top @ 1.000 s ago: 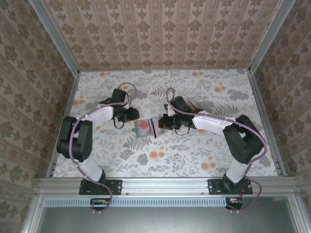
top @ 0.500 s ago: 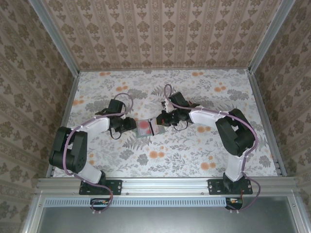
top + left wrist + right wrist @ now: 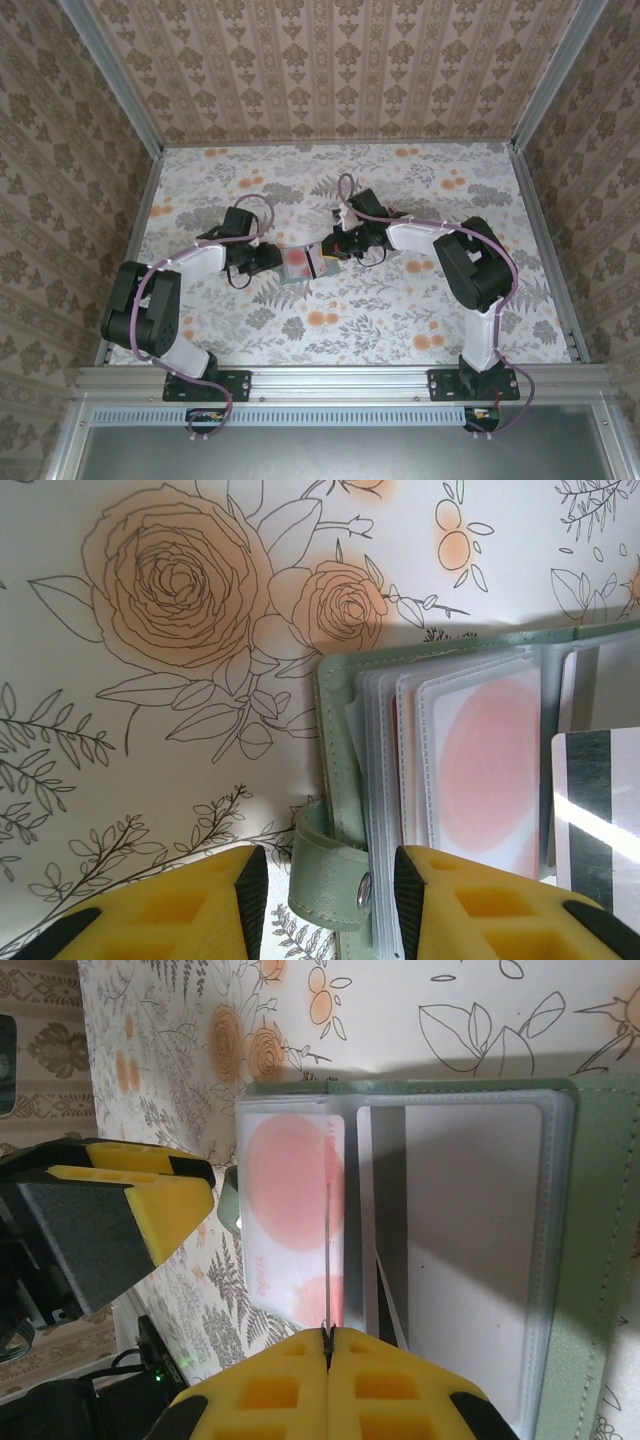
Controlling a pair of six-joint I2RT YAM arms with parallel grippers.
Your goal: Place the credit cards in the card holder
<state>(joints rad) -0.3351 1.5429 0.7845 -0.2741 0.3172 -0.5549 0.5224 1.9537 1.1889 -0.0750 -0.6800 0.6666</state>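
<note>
Sage-green card holder (image 3: 300,264), lying open at mid-counter (image 3: 400,310). Left pincer (image 3: 324,888) part open, straddling its snap strap (image 3: 322,865), seemingly to steady it. Right pincer (image 3: 328,1345) clamped on striped credit card (image 3: 597,820), edge-on over clear sleeve (image 3: 460,1260), apparently for insertion.

Overhead camera looks down from the near edge across the table (image 3: 420,310); both wrist cameras sit close, sharing the open card holder (image 3: 335,760).

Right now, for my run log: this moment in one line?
left gripper: open astride strap | right gripper: shut on credit card | card holder: open
</note>
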